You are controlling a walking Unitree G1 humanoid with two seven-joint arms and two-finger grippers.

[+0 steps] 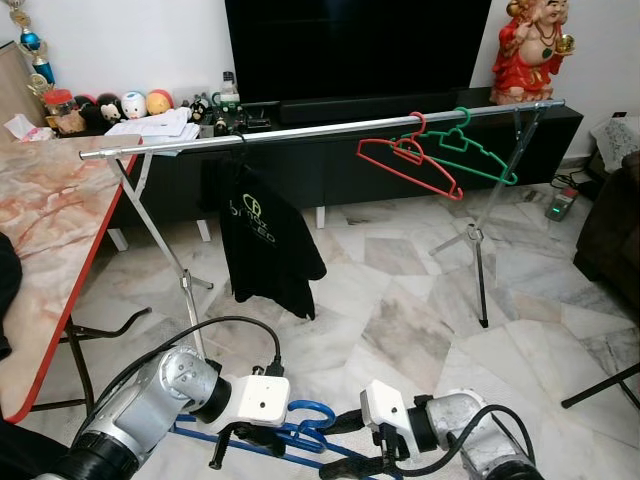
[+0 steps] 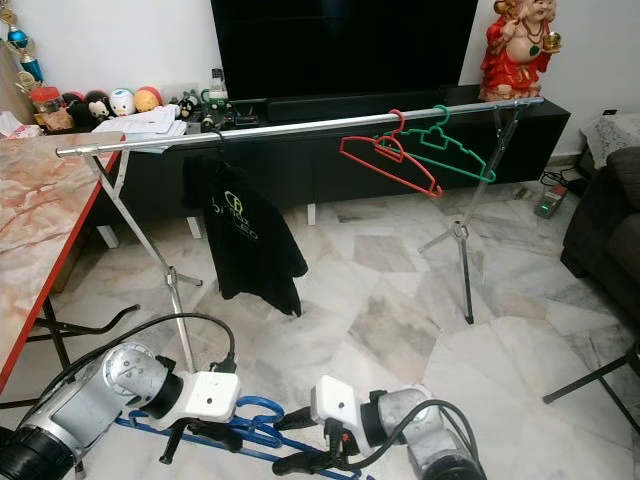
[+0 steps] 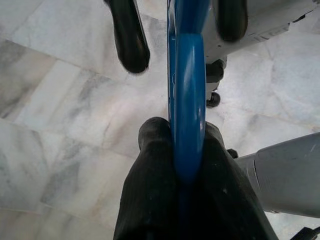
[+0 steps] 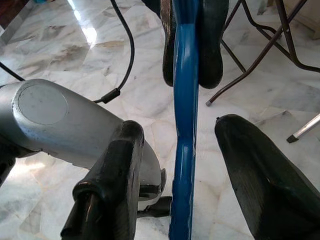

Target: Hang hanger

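A marble floor [image 1: 420, 300] fills most of the frame, with a black TV cabinet [image 1: 330, 150] across the top and a marble-topped table [image 1: 50, 230] with a red edge at the left. A silver clothes rail [image 1: 320, 128] runs across the upper half on 2 folding stands. A black T-shirt [image 1: 265, 240] hangs from it left of centre, and a red hanger [image 1: 410, 165] and a green hanger [image 1: 470, 150] hang side by side toward the upper right.

At the bottom centre I hold the blue hanger [image 1: 300, 425] low over the floor, between my 2 arms. My left gripper [image 3: 175, 150] is clamped on it: my wrist view shows both dark pads pressed against the blue bar. My right gripper [image 4: 185, 160] has its fingers [image 4: 115, 170] spread apart, with the blue bar passing between them, touching neither.
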